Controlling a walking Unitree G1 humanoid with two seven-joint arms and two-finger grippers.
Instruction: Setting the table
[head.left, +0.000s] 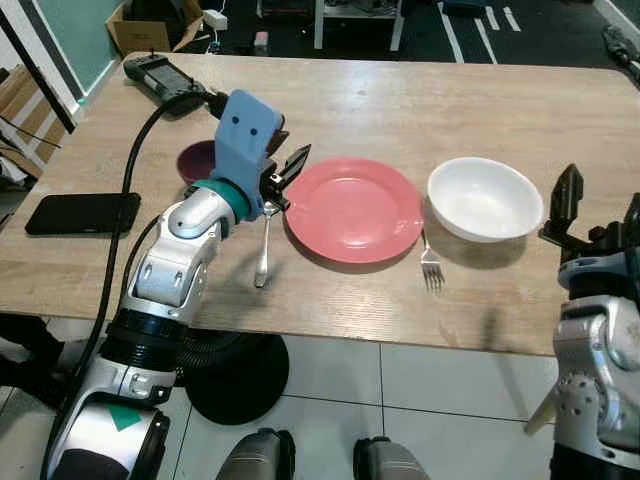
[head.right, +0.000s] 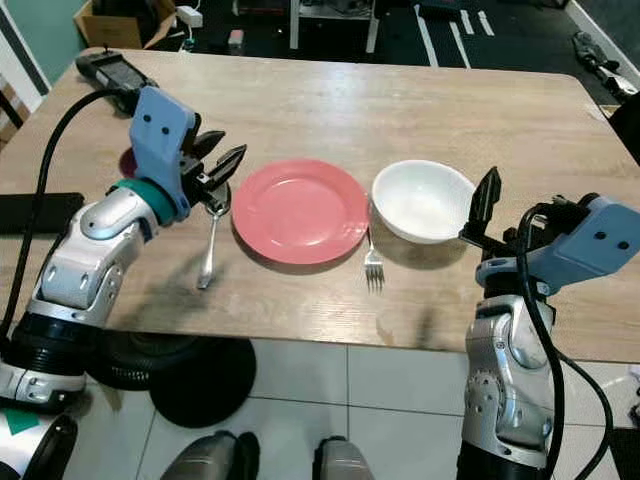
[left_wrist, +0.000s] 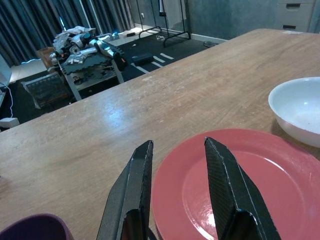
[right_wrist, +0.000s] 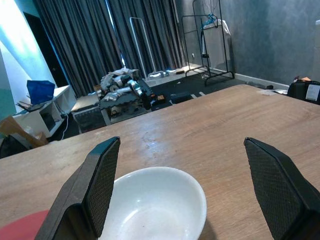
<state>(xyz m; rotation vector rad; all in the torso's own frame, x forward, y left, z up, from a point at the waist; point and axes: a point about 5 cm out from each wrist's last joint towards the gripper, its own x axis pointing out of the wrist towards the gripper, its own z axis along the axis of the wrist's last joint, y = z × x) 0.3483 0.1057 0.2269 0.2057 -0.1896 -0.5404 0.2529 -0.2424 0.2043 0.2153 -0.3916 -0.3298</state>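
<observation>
Left eye view: left gripper (head.left: 288, 172) is held above the spoon (head.left: 265, 245), fingers narrowly parted, beside the red plate (head.left: 353, 210). Fork (head.left: 431, 267) is laid between plate and white bowl (head.left: 485, 198). Right gripper (right_wrist: 187, 187) is spread wide near the bowl.

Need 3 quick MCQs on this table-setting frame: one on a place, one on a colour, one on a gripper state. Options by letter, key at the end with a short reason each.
1. Where does the fork lie?
A. In the bowl
B. On the table, between plate and bowl, near the table's front edge
C. On the plate

2. What colour is the plate?
A. Red
B. White
C. Blue

3. How do the right gripper's jaws stand?
A. Shut on the bowl
B. Shut on the fork
C. Open wide, holding nothing

Key: 1 B, it rests on bare wood just below the gap; 2 A, the white dish is the bowl; 3 C, the right wrist view shows the jaws spread apart above the bowl.
</observation>
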